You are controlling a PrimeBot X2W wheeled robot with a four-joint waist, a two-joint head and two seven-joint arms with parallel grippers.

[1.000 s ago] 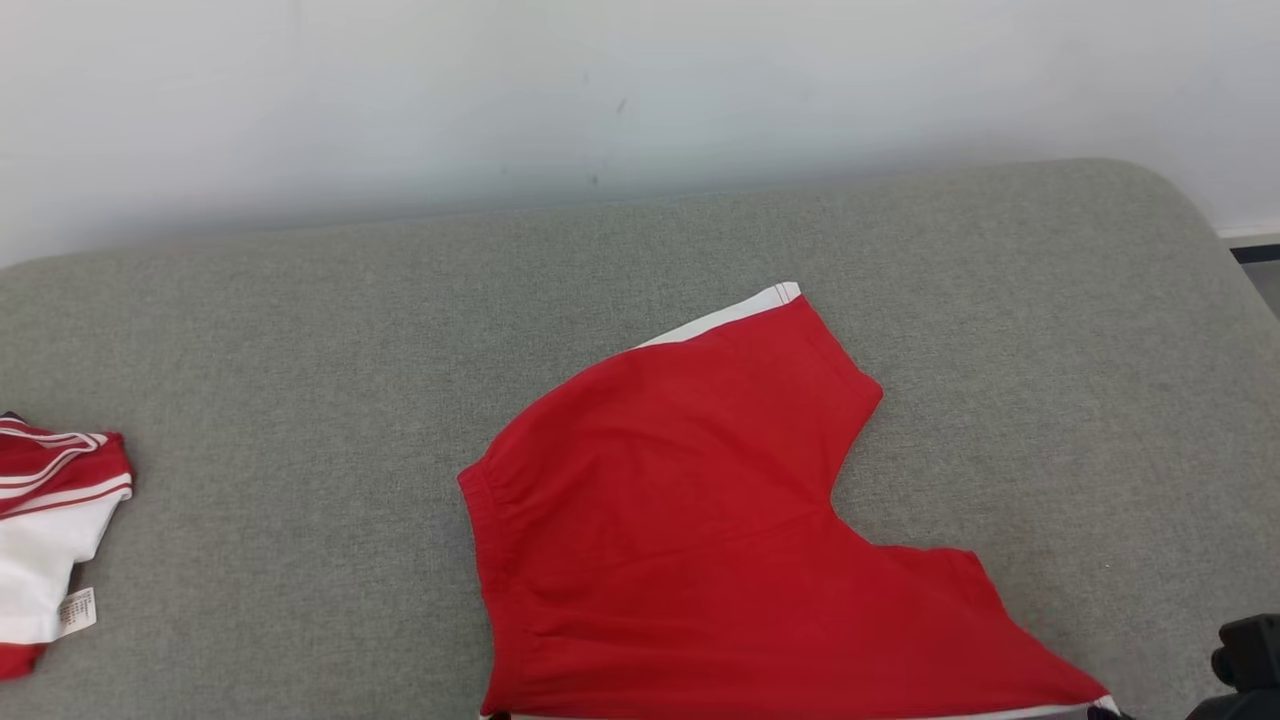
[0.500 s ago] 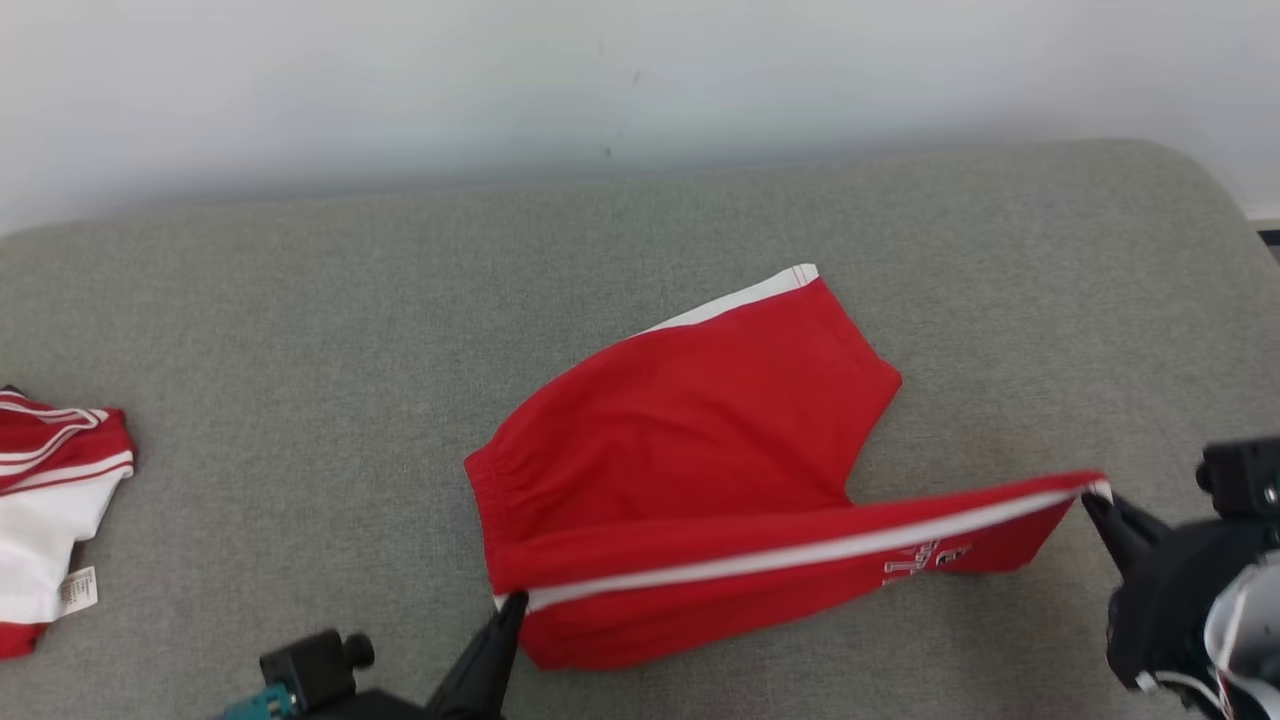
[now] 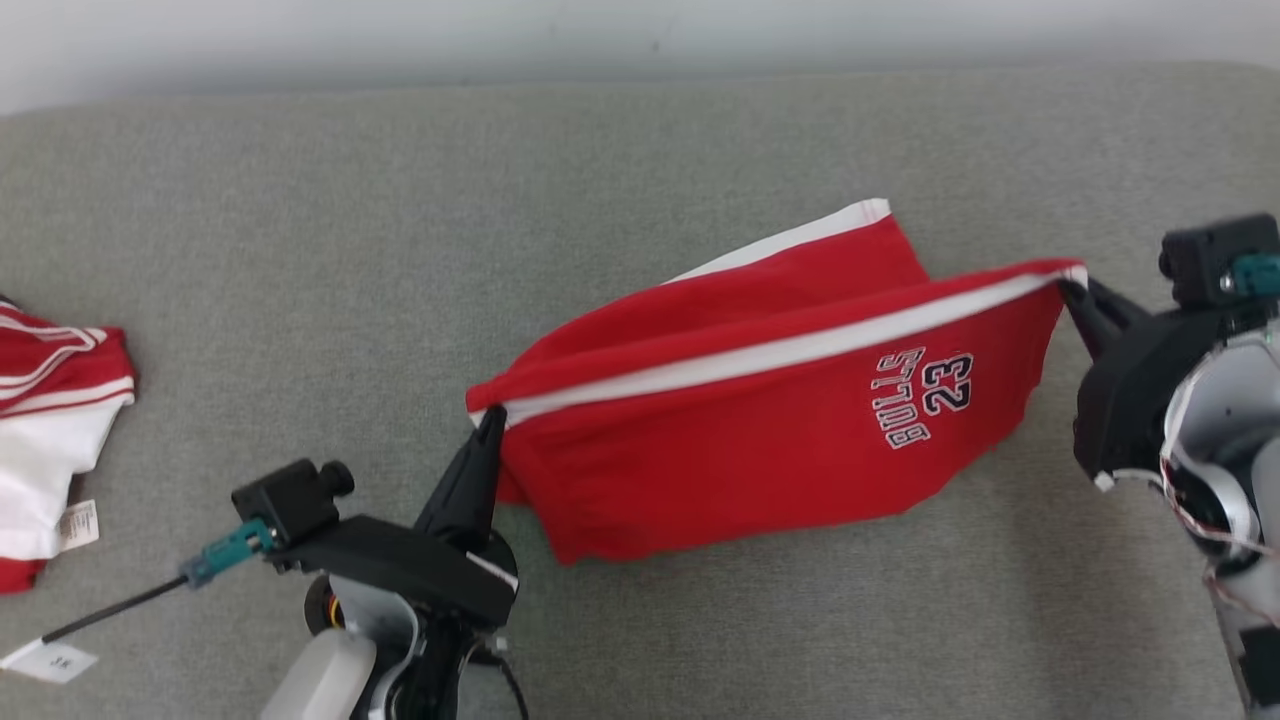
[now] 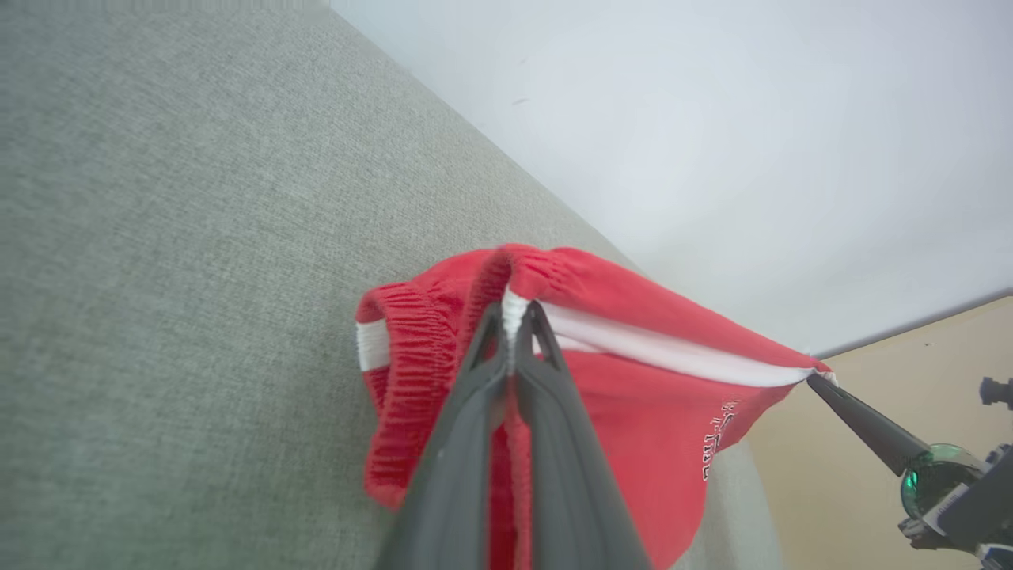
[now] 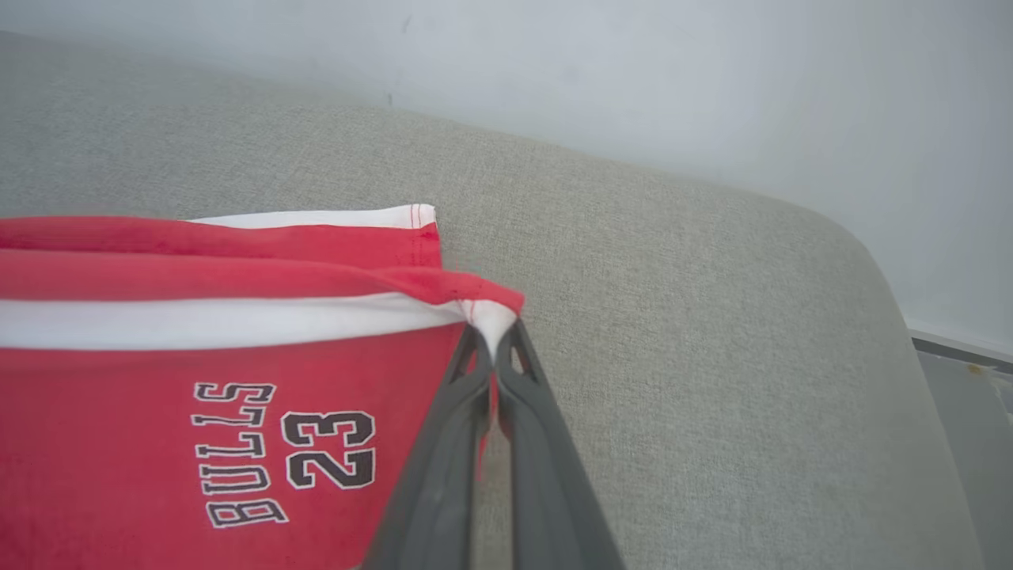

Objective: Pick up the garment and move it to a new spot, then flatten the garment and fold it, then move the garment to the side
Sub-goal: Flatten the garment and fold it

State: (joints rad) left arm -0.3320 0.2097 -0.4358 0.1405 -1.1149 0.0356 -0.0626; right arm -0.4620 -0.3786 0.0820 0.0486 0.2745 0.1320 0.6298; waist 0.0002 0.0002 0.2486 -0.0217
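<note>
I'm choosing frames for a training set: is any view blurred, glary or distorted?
Head view: soft even light, no glare; the print on the shorts is sharp, the right gripper slightly smeared. Left wrist view: the left gripper is out of focus near the lens. Right wrist view: the print reads clearly, the fingers blur, and the cushion edge bows.

The red shorts point(image 3: 760, 440) carry a white side stripe point(image 3: 780, 350) and a "BULLS 23" print point(image 3: 925, 395) near one leg hem. The striped side hangs raised and taut, with its waistband end to the left and its hem end to the right. The other leg lies flat behind it, mid-way across the grey cushion point(image 3: 300, 250).
</note>
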